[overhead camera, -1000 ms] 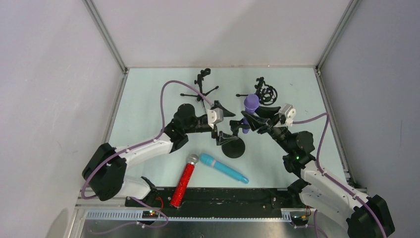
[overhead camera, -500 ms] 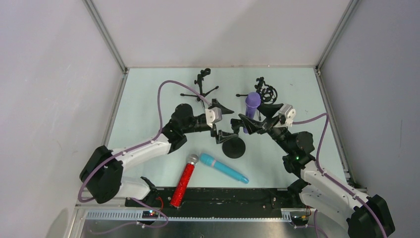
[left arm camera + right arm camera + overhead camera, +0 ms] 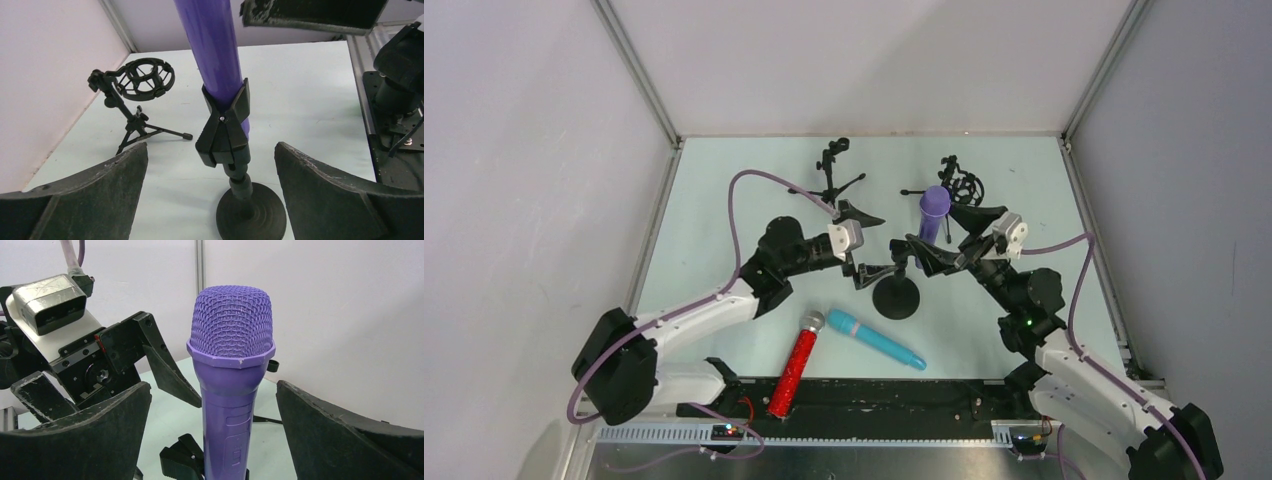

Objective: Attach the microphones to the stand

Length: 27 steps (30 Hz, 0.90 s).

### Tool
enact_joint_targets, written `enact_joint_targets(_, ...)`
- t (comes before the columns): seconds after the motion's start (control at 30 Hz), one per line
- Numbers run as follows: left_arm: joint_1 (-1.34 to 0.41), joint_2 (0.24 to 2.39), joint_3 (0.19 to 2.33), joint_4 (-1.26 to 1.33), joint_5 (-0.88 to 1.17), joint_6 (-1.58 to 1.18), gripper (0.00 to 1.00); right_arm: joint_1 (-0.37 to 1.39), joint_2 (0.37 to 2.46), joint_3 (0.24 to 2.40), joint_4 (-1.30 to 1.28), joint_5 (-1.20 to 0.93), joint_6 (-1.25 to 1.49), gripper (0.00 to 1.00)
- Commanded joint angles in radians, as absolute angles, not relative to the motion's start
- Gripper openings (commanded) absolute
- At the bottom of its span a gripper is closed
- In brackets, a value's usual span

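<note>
My right jaws had just sprung wide, freeing the purple microphone (image 3: 231,375), which stood upright between them in the stand's clip (image 3: 223,132). My left jaws gaped open opposite. One of three appeared attached.

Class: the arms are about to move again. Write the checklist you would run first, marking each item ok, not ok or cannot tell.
1. Purple microphone upright in the clip of the stand: ok.
2. Right gripper open, fingers clear of that microphone: ok.
3. Left gripper open, off the stand: ok.
4. Clip holding firmly enough: cannot tell.
5. Red microphone attached: not ok, lies on the table.
6. Teal microphone attached: not ok, lies beside the red one.
</note>
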State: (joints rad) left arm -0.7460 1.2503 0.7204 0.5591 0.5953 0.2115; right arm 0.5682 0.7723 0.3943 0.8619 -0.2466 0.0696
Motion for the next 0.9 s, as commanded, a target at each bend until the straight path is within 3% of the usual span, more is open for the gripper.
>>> enact_joint_targets(0.0,-0.744,1.198,0.687,0.578,0.506,0.223,1.00,0.569,0.730,0.400,0.826,-0.212,0.045,1.00)
enact_joint_targets(0.33,-0.729,1.203,0.620,0.586,0.474,0.096,1.00,0.556,0.607,0.399,0.610,-0.166,0.044,0.99)
enact_joint_targets(0.87,-0.729,1.405,0.654,0.764,0.620,-0.020,1.00,0.540,0.404,0.332,0.374,-0.119,0.089,0.99)
